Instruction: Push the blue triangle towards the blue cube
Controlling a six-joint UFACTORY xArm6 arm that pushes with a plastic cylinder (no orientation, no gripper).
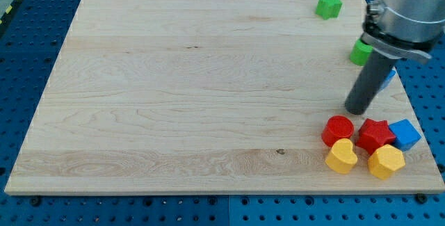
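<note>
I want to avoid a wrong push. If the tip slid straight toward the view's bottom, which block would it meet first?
Probably the red cylinder, just below my tip and slightly left; the red star lies close on the right, so depth leaves doubt.

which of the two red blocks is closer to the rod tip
The round red block, at the left of the cluster, sits just below and left of my tip. The red star-shaped block lies farther right, beside the blue cube.
</note>
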